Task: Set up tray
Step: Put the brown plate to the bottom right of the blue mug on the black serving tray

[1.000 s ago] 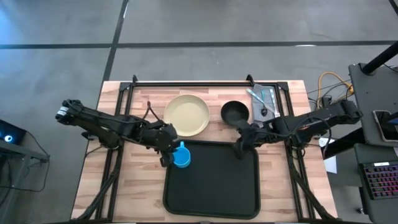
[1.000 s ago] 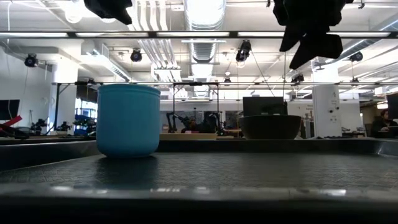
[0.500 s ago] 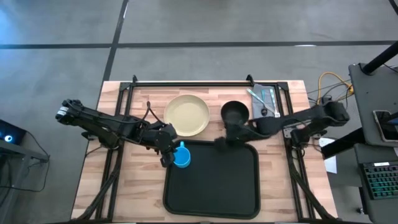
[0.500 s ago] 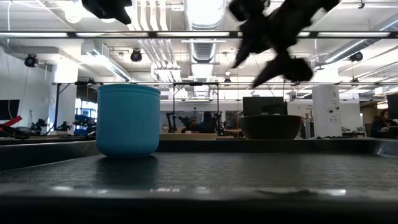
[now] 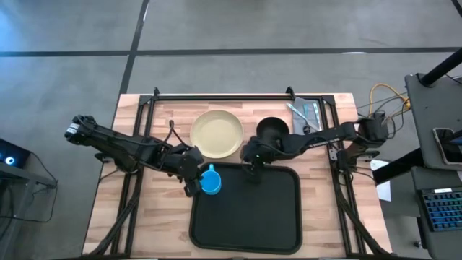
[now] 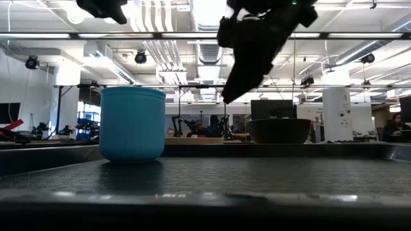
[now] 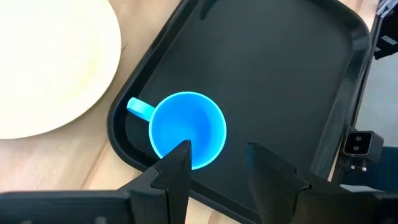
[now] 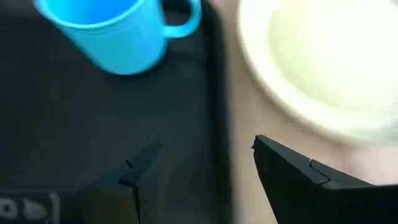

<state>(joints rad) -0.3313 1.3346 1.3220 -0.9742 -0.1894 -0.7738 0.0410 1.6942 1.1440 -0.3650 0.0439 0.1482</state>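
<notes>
The right gripper (image 5: 250, 160) hangs with its fingers (image 8: 292, 180) spread apart and nothing between them, just above the tray's upper rim at the centre of the high view. The left gripper (image 5: 190, 173), fingers (image 7: 176, 176) also apart and empty, sits just left of the blue cup (image 5: 210, 182).

The black tray (image 5: 249, 217) lies on the light wooden table (image 5: 108, 202), low in the centre of the high view. The cup stands upright and empty in the tray's upper left corner. Above the tray, on bare wood, rest a pale yellow plate (image 5: 216, 133) and, to its right, a dark bowl (image 5: 271, 130). In the low view a workshop with ceiling ducts stretches behind.
</notes>
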